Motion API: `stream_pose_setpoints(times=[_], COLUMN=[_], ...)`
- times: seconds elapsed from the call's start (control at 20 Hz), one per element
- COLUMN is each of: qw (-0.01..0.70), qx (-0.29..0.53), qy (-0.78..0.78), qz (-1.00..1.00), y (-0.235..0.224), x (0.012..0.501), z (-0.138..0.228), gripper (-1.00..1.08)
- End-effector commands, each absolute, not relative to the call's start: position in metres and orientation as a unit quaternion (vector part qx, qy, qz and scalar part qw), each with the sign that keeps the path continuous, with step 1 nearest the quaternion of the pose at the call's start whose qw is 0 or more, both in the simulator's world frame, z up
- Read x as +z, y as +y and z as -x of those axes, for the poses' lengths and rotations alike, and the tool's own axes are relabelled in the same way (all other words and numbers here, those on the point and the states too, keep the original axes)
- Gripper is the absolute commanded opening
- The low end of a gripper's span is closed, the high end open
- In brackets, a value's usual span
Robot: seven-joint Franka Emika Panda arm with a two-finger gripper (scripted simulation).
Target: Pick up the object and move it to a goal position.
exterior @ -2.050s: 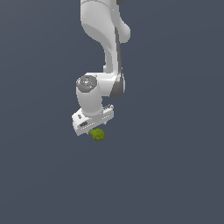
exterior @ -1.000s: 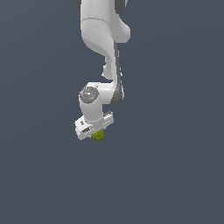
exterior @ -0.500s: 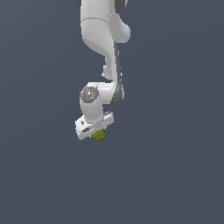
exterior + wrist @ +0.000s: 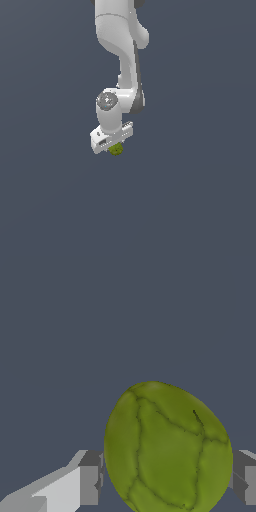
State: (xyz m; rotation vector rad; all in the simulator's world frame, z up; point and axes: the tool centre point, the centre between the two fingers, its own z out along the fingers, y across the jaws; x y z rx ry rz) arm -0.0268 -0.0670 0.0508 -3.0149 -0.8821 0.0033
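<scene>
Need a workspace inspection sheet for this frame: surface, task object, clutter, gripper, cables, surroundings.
Surface: plain dark grey-blue ground fills both views; no edge, seam or marking seen.
Job's things: yellow-green object, roundish with dark creases, sits directly under the gripper in the exterior view; in the wrist view it fills the space between the two fingers.
Clutter: nothing seen.
Gripper: white gripper points down, one finger close on each side of the object; no gap visible, so it looks shut on it. Whether the object is off the ground cannot be told.
Cables: nothing seen.
Surroundings: only the white arm coming in from the top of the exterior view; no goal marker seen.
</scene>
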Motion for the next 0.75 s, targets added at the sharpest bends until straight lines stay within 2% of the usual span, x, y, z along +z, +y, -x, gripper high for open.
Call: stream_pose_setpoints(times=[0.0,0.35,0.7], qw=[0.000,0.000,0.000], qx=[0.000,0.000,0.000], qy=[-0.281,-0.281,-0.281], qz=[0.960,0.960,0.960], y=[-0.060,-0.043,-0.037], x=[0.056,0.067,0.072], z=[0.037,0.061,0.069], gripper=[-1.00,-1.00,-1.00])
